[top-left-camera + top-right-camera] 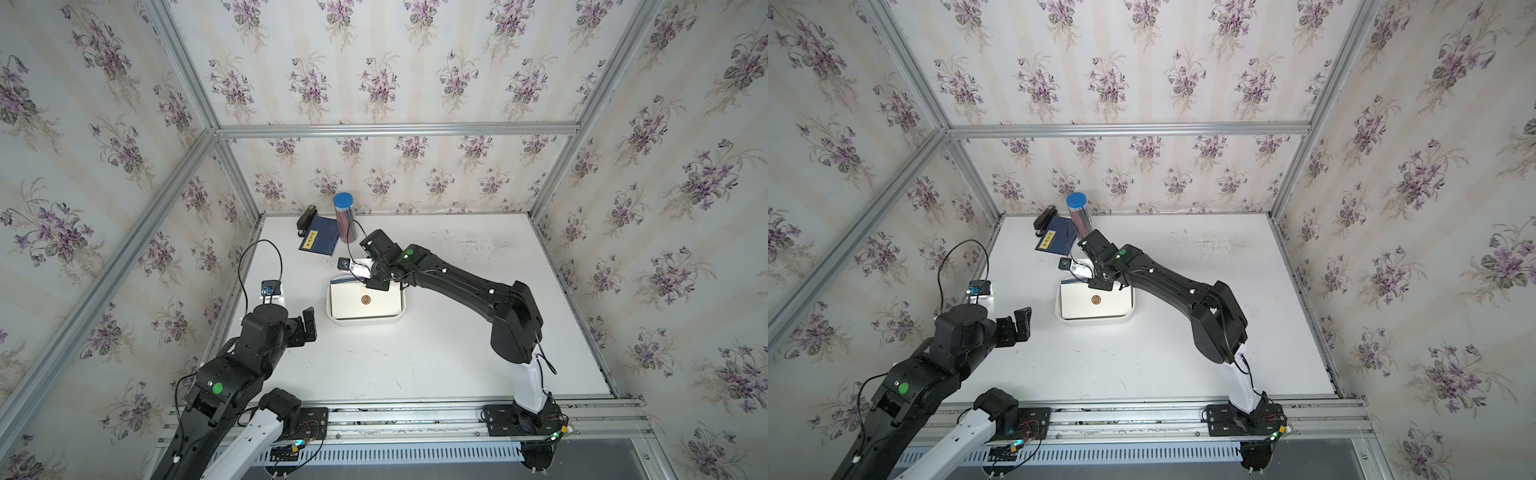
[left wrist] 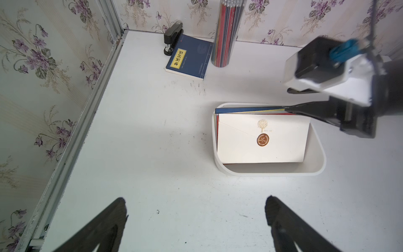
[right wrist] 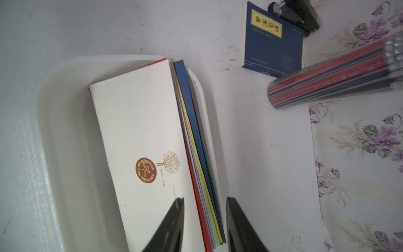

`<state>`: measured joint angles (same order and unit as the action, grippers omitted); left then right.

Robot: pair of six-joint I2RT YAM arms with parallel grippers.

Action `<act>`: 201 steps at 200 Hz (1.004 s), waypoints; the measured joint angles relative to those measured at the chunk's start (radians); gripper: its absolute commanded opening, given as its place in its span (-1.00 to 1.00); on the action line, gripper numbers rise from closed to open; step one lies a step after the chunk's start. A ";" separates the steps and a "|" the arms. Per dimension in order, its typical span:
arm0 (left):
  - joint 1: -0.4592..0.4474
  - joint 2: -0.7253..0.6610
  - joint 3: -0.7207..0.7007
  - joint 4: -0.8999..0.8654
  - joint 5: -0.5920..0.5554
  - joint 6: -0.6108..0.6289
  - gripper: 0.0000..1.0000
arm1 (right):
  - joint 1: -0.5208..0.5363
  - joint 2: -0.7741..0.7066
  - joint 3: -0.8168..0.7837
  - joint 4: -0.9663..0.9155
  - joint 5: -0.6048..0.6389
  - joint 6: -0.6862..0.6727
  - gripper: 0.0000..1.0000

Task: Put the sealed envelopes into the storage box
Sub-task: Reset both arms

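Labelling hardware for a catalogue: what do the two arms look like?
Left arm and right arm match: black angular links, a white link near the base, a round green dot on one joint, looping black cables, white wrist-camera housings, tapered black jaws.

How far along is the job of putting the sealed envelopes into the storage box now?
Looks done: the sealed envelopes lie stacked in the storage box, white one on top; none shows on the table. In hand: nothing; the right hand is open at the stack's far edge, the left hand open, apart. Left: probably only withdrawing.
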<state>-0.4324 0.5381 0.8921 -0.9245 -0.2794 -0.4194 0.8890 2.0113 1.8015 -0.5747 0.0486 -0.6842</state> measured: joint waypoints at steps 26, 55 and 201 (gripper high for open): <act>0.000 0.004 0.000 0.000 0.005 0.000 1.00 | -0.059 -0.179 -0.204 0.161 -0.055 0.150 -0.20; 0.000 0.008 0.000 0.000 -0.003 0.000 1.00 | -0.137 -0.418 -0.535 0.373 -0.116 0.348 -0.10; 0.095 0.237 -0.488 0.718 -0.220 0.232 1.00 | -0.765 -1.181 -1.727 1.129 0.144 0.807 0.40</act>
<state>-0.3374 0.7753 0.4038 -0.2062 -0.4995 -0.1879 0.1242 0.8307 0.0750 0.5541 0.1928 0.1226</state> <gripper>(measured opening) 0.998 0.694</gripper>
